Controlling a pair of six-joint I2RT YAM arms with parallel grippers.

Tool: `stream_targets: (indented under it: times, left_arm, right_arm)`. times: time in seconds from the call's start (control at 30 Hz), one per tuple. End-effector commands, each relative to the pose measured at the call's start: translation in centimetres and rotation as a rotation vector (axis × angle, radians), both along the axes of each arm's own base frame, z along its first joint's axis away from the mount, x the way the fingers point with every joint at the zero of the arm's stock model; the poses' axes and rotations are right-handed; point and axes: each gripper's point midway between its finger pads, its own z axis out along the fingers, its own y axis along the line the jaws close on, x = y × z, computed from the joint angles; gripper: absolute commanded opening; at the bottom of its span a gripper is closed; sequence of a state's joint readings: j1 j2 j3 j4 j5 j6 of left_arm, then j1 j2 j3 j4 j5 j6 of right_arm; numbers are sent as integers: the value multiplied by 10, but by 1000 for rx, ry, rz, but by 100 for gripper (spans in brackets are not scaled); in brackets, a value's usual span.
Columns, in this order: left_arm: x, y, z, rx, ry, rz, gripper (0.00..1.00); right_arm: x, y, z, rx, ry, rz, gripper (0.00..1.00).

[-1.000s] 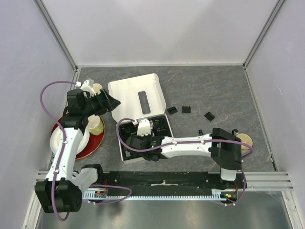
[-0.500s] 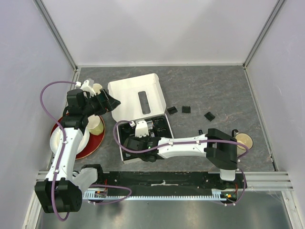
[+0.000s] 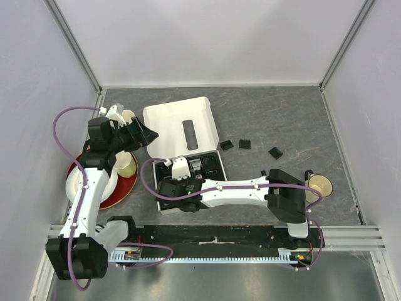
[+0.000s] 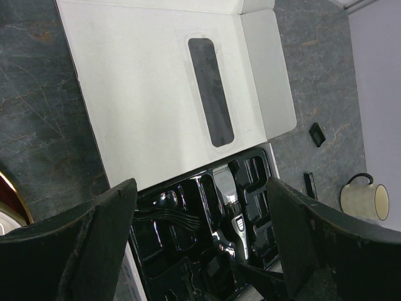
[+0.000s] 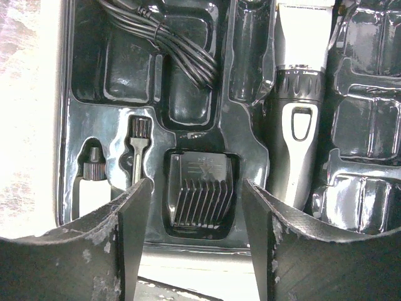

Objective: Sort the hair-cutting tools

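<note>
Left claw (image 4: 200, 194): is hanging above the lid (image 4: 144, 94), fingers standing wide apart and gripping nothing.
Tray (image 5: 363, 125): is lying just in front of the flat white lid, already carrying a coiled cord (image 5: 175, 44), a brush (image 5: 138, 150), a guard and the clipper.
Right claw (image 5: 194, 188): is reaching across into the tray's near edge, fingers apart on either side of the guard (image 5: 199, 195), which is sitting in its pocket.
Clipper (image 5: 297, 106): is lying lengthwise in the slot just right of the guard.
Loose guards (image 3: 226, 145) (image 3: 244, 143) (image 3: 275, 152): are lying on the bench (image 3: 282, 119) right of the tray, well apart from both claws.
Mug (image 3: 319, 185): is standing beside the right arm's elbow.
Risk, lifting: the fingers are likely sitting low enough to catch the tray wall or drag the seated guard out.
Risk, swinging: the arm's elbow is passing close to the mug and could be knocking it on the way to the loose guards.
Risk, gripping: the flat guards may be skidding away from closing fingers.
</note>
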State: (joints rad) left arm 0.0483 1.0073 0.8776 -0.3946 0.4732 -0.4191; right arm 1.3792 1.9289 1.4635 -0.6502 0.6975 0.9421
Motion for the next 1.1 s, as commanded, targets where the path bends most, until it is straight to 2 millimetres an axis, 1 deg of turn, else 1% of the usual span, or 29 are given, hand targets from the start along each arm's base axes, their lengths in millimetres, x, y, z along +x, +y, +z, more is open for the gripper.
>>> stream_targets:
  times: [0.0,0.07,0.13,0.17,0.27,0.3,0.47,0.6,0.77,0.83,0.87,0.97,1.07]
  left_arm:
    - [4,1,6,9,-33,-2,90]
    - [4,1,7,10,-36,-1,90]
    - [4,1,6,9,-31,-1,90]
    - [4,1,6,9,-33,-3,90]
    - [4,1,6,9,-31,-1,90]
    - [4,1,6,10,-32,-2,90]
    - [4,2,5,10,-30,0,90]
    - [4,2,5,11,-29,0,90]
    - [4,2,5,10,-31,0,90]
    - [3,1,6,11,-32,-2,90]
    - [4,1,5,10,-31,-1,90]
    - [4,2,5,10,-30,0,90]
    - [4,2,5,10,-30,0,90]
  right_arm:
    - [1,3,16,4,-27,-1,67]
    - [2,3,20,13,-35,-4,66]
    - [2,4,21,16,-41,0,59]
    - [1,5,21,16,-40,4,52]
    - [1,6,17,11,-35,11,41]
    - [0,7,16,12,-33,14,39]
    - [-1,6,0,-19,-15,23,32]
    - [-4,8,-11,-24,12,35,31]
    - [-6,5,-27,-48,37,43,30]
    - [-6,3,-29,-52,40,41,30]
    - [-6,3,-28,-49,38,41,29]
    - [-2,3,-14,-29,13,31,29]
    - [3,3,8,-2,-26,24,32]
